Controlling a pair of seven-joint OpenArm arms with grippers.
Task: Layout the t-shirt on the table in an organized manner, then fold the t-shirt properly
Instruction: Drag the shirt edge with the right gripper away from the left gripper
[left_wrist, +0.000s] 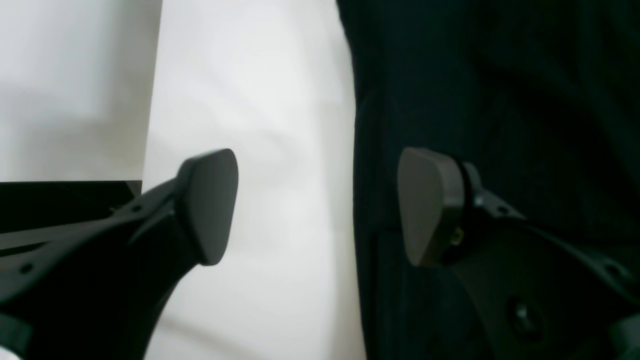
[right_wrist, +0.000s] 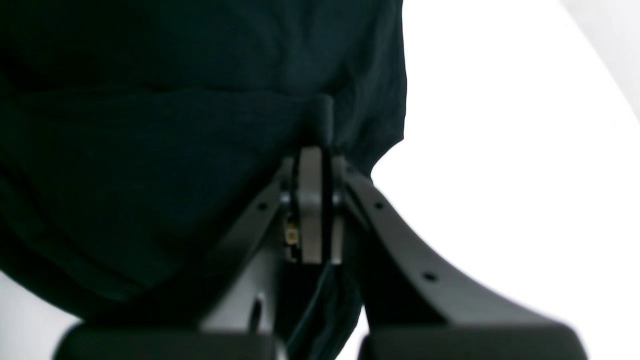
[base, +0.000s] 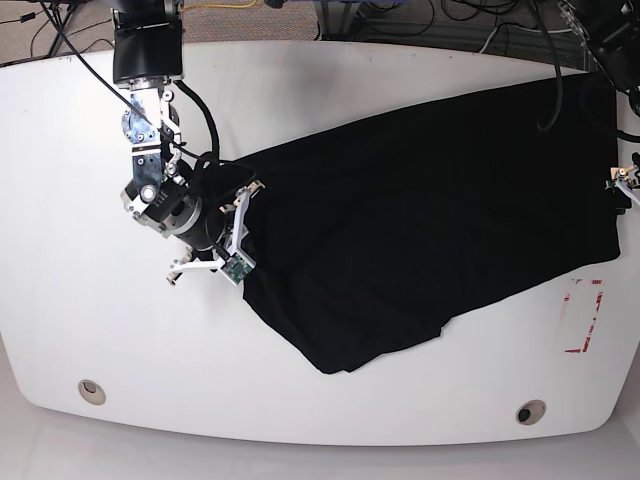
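Observation:
The black t-shirt (base: 420, 230) lies spread across the white table (base: 100, 150), slanting from centre-left to the far right edge, with no print showing. My right gripper (base: 245, 228) is at the shirt's left end. In the right wrist view this gripper (right_wrist: 315, 152) is shut on a bunched fold of the t-shirt (right_wrist: 150, 125). My left gripper (left_wrist: 317, 205) is open and straddles the shirt's edge. One finger (left_wrist: 210, 205) hangs over bare table (left_wrist: 260, 125), the other over the t-shirt (left_wrist: 500, 75). In the base view the left gripper (base: 622, 182) is barely visible at the right border.
A red tape rectangle (base: 583, 315) marks the table near the right front. Two grommet holes (base: 92, 391) (base: 530, 412) sit along the front edge. Cables run behind the table's far edge. The table's edge (left_wrist: 150, 100) runs close to the left gripper.

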